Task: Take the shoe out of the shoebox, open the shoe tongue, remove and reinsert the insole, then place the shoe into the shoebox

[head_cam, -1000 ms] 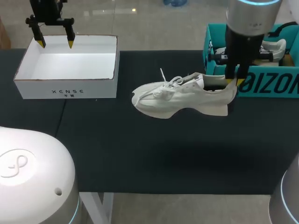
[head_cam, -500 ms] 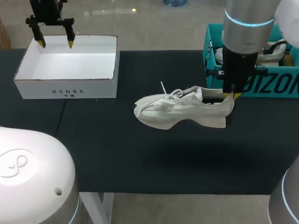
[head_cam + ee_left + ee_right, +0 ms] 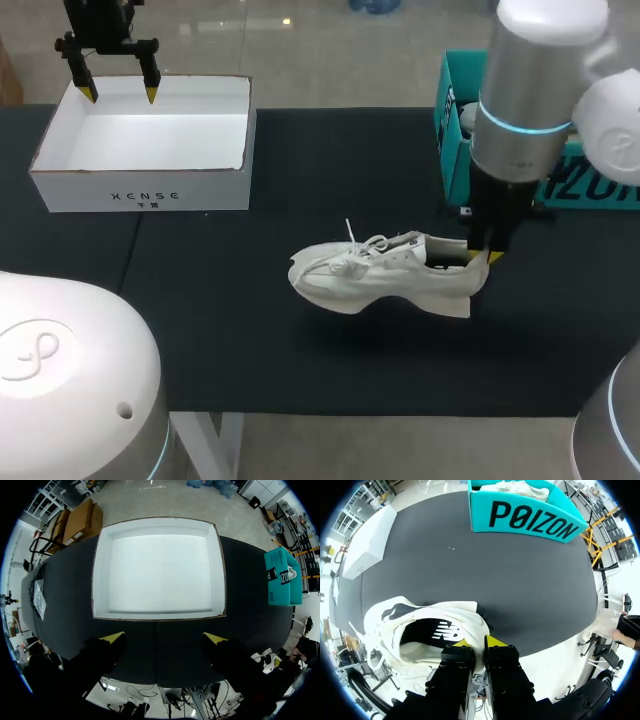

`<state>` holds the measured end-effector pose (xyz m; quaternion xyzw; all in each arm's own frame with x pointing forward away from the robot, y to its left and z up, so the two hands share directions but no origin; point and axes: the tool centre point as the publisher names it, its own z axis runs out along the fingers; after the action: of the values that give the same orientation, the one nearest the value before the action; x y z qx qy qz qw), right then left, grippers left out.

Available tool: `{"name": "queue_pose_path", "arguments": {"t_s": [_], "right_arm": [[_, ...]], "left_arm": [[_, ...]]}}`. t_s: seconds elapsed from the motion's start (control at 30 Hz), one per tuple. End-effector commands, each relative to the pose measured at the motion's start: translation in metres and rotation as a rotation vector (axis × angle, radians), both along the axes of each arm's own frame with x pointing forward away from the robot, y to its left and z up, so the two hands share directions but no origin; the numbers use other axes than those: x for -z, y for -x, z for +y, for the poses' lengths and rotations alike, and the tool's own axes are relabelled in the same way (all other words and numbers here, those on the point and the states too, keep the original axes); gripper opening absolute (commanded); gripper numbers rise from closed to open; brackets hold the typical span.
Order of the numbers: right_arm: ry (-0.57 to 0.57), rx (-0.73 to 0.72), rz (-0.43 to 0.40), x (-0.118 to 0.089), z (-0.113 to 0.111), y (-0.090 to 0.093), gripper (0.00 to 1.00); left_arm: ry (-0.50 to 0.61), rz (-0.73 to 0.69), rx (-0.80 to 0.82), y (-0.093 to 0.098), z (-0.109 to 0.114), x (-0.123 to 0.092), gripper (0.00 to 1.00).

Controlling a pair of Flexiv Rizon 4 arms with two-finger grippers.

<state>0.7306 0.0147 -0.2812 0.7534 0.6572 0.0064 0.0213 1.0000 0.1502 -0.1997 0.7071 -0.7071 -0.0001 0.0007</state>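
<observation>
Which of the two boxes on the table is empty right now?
The white open cardboard box near the left tool: its bare white floor shows. The teal shoebox on the right side has a white shoe lying in it.

We work in a robotics lab: our left arm [image 3: 100, 18] and right arm [image 3: 530, 110] hang over a black-topped table [image 3: 300, 370] bearing a white box [image 3: 145, 190] and a teal shoebox [image 3: 452, 150].
</observation>
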Motion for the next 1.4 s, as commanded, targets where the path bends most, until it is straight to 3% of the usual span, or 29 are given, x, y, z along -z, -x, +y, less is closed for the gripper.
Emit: {"name": "queue_pose_path", "arguments": {"t_s": [0.03,0.53,1.0,1.03,1.07,1.1,1.27,1.4], "right_arm": [[-0.038,-0.009,-0.003,0.030,-0.002,0.004,0.00],[-0.008,-0.020,0.015,0.076,-0.001,-0.005,0.00],[0.027,-0.011,0.039,0.089,0.005,-0.005,0.00],[0.045,0.003,0.046,0.088,0.005,-0.005,0.11],[0.036,0.013,0.041,0.086,0.005,-0.004,0.48],[0.032,0.012,0.043,0.083,0.004,-0.003,1.00],[0.037,0.031,0.012,0.066,0.002,-0.001,1.00],[-0.039,0.003,-0.021,0.043,-0.001,-0.003,1.00]], "left_arm": [[0.000,0.000,0.000,0.000,0.000,0.000,1.00],[0.000,0.000,0.000,0.000,0.000,0.000,1.00],[0.000,0.000,0.000,0.000,0.000,0.000,1.00],[0.000,0.000,0.000,0.000,0.000,0.000,1.00],[0.000,0.000,0.000,0.000,0.000,0.000,1.00],[0.000,0.000,0.000,0.000,0.000,0.000,1.00],[0.000,0.000,0.000,0.000,0.000,0.000,1.00],[0.000,0.000,0.000,0.000,0.000,0.000,1.00]]}}
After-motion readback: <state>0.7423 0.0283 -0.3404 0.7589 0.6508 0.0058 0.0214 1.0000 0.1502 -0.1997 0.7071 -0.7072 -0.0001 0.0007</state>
